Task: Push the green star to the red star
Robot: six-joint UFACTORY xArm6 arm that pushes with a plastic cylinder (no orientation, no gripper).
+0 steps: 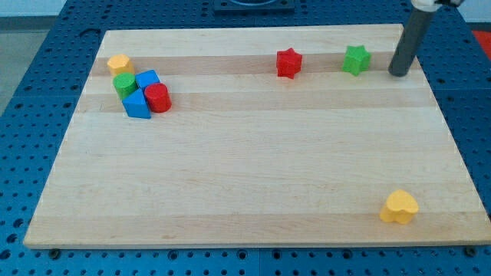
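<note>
My tip [398, 73] stands on the board [245, 192] just right of the green star [356, 60], apart from it by a small gap, though the angle makes contact hard to rule out. There is no claw here, only a bare rod, so nothing opens, closes or grips. The green star lies at the far right; the red star [288, 63] sits to its left on roughly the same line, which is likely why my tip is placed on the star's right side: a leftward push would carry it straight across. The other blocks lie well clear.
</note>
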